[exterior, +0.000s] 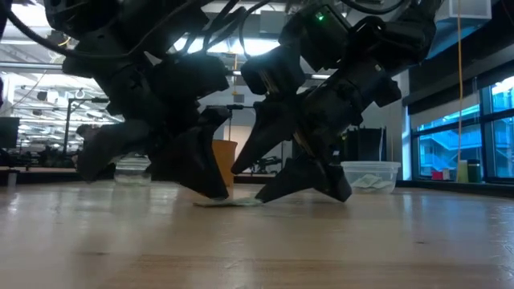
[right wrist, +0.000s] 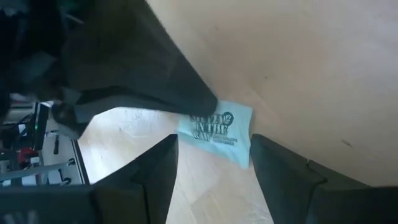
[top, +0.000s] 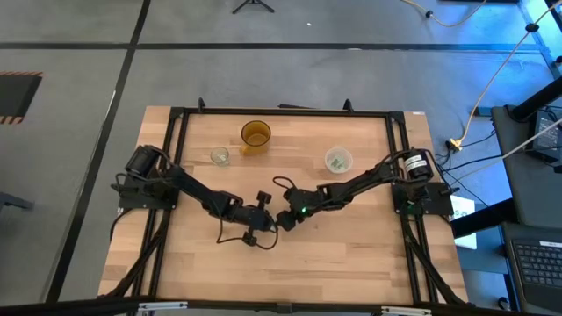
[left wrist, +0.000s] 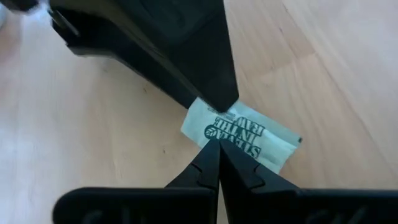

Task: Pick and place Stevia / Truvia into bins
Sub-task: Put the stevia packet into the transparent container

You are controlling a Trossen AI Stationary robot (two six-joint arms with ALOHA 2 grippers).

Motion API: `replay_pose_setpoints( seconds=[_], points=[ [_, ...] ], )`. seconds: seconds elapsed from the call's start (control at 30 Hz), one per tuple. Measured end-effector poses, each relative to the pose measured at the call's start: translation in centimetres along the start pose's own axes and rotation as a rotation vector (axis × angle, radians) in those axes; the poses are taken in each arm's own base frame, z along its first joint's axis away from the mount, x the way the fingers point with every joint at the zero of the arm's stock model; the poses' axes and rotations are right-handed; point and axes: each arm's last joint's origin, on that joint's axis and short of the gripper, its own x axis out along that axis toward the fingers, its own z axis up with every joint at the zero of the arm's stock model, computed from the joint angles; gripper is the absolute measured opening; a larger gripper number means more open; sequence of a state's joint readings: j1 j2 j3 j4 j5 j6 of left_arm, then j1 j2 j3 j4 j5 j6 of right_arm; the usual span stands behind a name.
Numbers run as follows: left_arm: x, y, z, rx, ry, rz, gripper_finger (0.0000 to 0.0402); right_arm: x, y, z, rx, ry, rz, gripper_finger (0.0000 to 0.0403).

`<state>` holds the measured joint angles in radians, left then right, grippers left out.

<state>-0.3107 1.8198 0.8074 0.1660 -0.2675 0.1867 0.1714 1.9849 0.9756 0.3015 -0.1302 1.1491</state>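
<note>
A light wooden table carries one Stevia packet, flat between the right gripper's spread jaws and against the left's closed tips. Beyond the jaws stand an amber cup, a small glass cup and a wider plastic cup.

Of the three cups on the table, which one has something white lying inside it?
The wide clear plastic cup near the right arm's base: pale packets lie in its bottom. The small glass cup and the amber cup look empty from above.

Small flat white paper packet with dark green print lies on pale wooden table. Amber-brown translucent cup far; black arms; black table frame.
</note>
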Motion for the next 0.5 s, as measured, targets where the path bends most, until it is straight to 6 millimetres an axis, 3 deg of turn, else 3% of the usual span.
replay_pose_setpoints(
  seconds=[0.33,0.5],
  points=[
    [1.6,-0.9,-0.2,-0.046,-0.047,-0.033,0.0002,0.0,-0.1,-0.1,0.025,0.031,0.001,0.0205],
    [1.7,-1.0,-0.2,-0.044,-0.042,-0.033,0.0002,0.0,-0.2,-0.3,0.029,0.07,-0.002,0.0178]
  ],
)
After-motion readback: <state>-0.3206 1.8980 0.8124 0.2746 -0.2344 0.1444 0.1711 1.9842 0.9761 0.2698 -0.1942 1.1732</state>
